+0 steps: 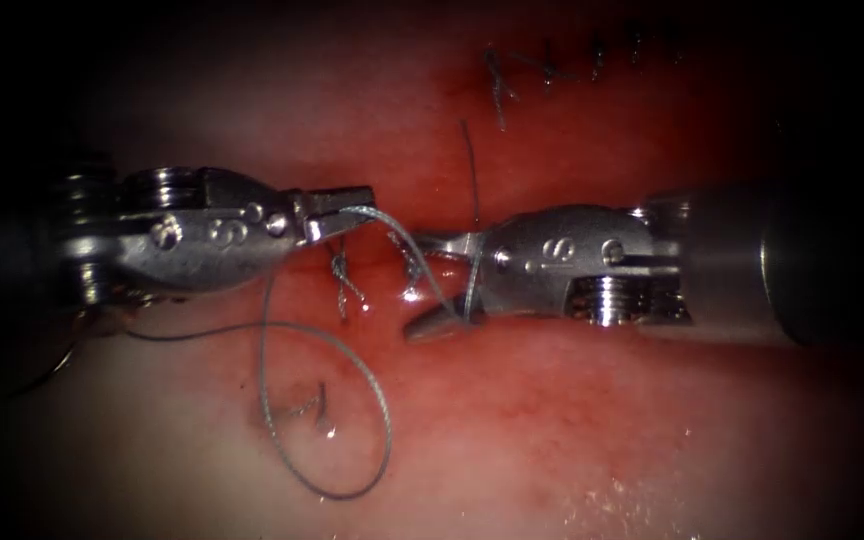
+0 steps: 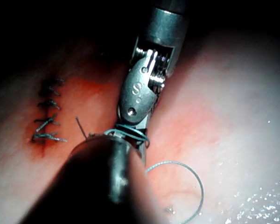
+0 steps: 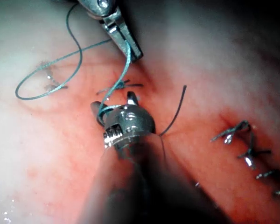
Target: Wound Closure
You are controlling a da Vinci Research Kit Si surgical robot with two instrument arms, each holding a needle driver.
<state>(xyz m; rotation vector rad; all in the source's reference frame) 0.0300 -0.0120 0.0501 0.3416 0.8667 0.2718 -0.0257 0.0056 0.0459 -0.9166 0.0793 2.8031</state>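
Thread [image 1: 327, 415] lies nearest, a loose loop on the pale tissue [image 1: 592, 440] at seven o'clock from the tools. Beyond it, at nine o'clock, the left tool [image 1: 337, 210] has its jaws clamped on that thread, which runs across to the right tool [image 1: 437, 290] at three o'clock and wraps around its parted jaws; the curved needle shows just below the left tool. Farthest off, at one o'clock, a row of dark stitches [image 1: 592, 60] closes the cut [image 1: 462, 90].

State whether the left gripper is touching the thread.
Touching: in the endoscope view the left gripper is shut on the thread, which runs from its tip toward the right gripper.
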